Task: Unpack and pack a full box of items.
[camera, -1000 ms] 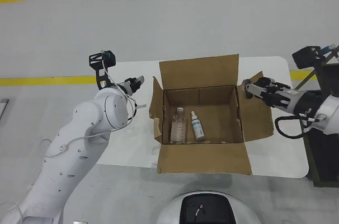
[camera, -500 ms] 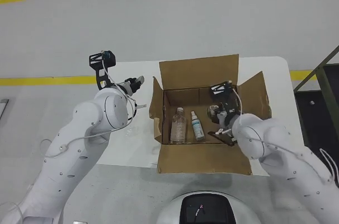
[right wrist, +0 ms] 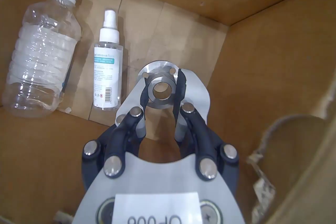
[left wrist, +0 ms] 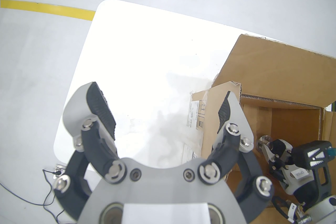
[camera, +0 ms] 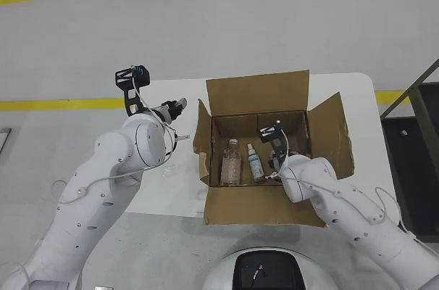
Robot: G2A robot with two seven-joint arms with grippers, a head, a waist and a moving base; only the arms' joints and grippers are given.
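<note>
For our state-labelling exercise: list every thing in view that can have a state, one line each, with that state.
Cardboard box: open, flaps folded outward.
Water bottle: capped, lying flat inside the box.
Spray bottle: lying flat beside it.
Metal flange: gripped, inside the box.
Right gripper: jaws shut on the metal flange.
Left gripper: jaws open, empty.

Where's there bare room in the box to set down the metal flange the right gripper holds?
Bare floor lies between the spray bottle and the cardboard box wall on the right arm's side, under the metal flange in the right gripper. The opposite side is crowded: water bottle and spray bottle lie side by side.
</note>
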